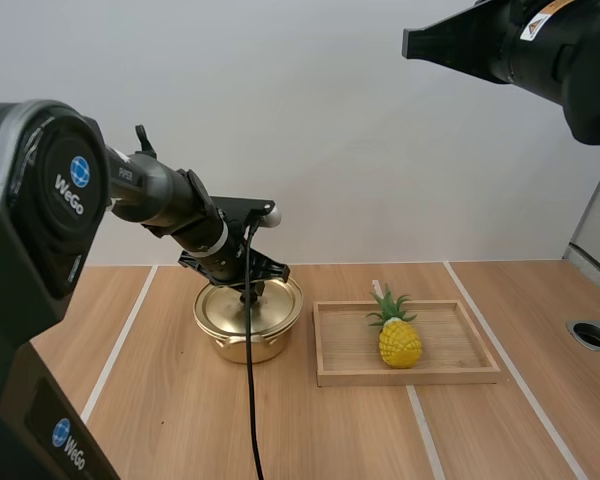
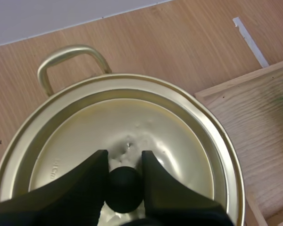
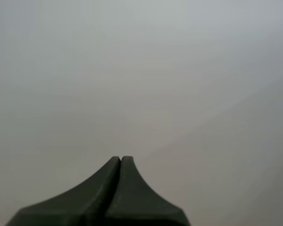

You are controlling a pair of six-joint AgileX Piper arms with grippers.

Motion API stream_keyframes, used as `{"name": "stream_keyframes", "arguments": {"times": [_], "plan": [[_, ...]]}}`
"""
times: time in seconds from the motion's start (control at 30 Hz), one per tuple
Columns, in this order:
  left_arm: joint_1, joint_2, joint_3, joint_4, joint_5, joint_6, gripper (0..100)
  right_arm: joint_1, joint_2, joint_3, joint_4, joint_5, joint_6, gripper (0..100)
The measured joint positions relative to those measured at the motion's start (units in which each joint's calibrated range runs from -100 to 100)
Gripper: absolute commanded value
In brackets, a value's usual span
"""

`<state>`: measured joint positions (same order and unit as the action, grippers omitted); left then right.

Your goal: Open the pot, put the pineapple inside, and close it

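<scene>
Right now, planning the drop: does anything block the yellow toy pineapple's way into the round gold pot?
Yes: the gold metal lid covers the round gold pot, and the left gripper holds its round black knob.

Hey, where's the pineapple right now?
In the high view, the pineapple sits inside the wooden tray, right of the gold pot whose lid the left hand grips.

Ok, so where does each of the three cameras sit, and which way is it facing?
High view: behind and above the bases, facing down over the table; both arms show.
Left wrist view: on the left arm, looking down at the lid; left gripper pinches its knob.
Right wrist view: on the right arm, facing blank grey; right gripper shut.
Shared: the first two both show pot and tray.
</scene>
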<state>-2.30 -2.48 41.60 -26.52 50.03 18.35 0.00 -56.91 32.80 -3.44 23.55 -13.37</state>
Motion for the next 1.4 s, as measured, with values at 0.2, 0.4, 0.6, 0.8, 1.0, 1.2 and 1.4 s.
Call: {"name": "stream_keyframes", "arguments": {"times": [0.2,0.4,0.6,0.8,1.0,1.2,1.4], "plan": [[0.00,0.0,0.0,0.0,0.1,0.0,0,0.0,0.0,0.0,0.0,0.0,0.0,0],[0.00,-0.1,0.0,0.0,0.2,0.0,0,0.0,0.0,0.0,0.0,0.0,0.0,0],[0.00,-3.5,-0.8,0.2,2.7,-0.4,0,0.0,0.0,0.0,0.0,0.0,0.0,0],[0.00,-12.2,-6.1,0.3,2.5,-0.6,0,0.0,0.0,0.0,0.0,0.6,0.0,0],[0.00,-21.8,-12.1,0.3,-3.0,-0.7,0,0.0,0.0,0.0,0.0,1.0,0.0,0],[0.00,-29.3,-16.8,0.3,-7.3,-0.7,0,0.0,0.0,0.0,0.4,1.4,0.0,0],[0.00,-35.0,-20.6,0.3,-11.2,-0.8,0,0.0,0.0,0.0,2.2,3.9,0.3,0]]}}
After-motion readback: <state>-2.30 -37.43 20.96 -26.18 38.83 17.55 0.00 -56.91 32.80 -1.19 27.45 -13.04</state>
